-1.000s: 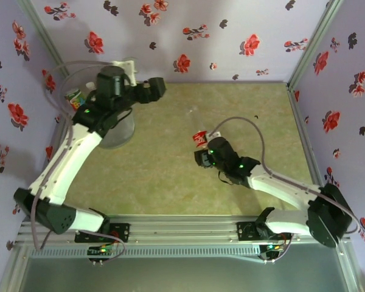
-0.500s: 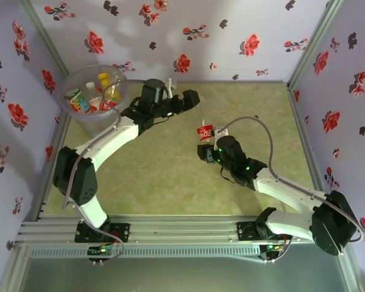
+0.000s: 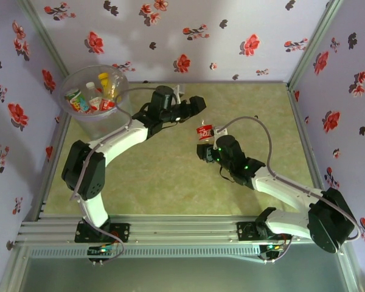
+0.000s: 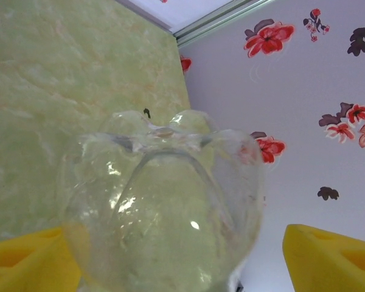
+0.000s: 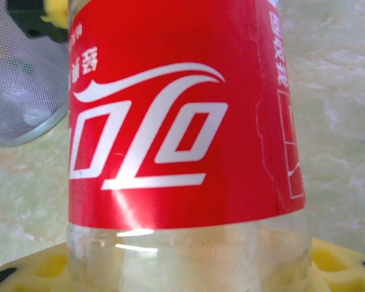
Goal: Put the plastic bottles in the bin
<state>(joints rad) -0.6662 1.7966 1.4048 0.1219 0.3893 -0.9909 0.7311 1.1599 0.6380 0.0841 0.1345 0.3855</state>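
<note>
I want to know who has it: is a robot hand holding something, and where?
The right gripper holds the red-labelled plastic bottle, jaws on the clear part beside its label.

The left arm [image 3: 118, 137] is bending up from its base and lying out to the right over the worktop [image 3: 164, 182], its wrist [image 3: 164, 104] pointing toward the right arm [image 3: 280, 185]. Its jaws are standing wide around the base of a red-labelled bottle [image 5: 176, 121], with one yellow pad [image 4: 328, 258] sitting clear of it. The right arm is stretching forward and to the left, low over the worktop, its jaws gripping that bottle by the upper body.
</note>
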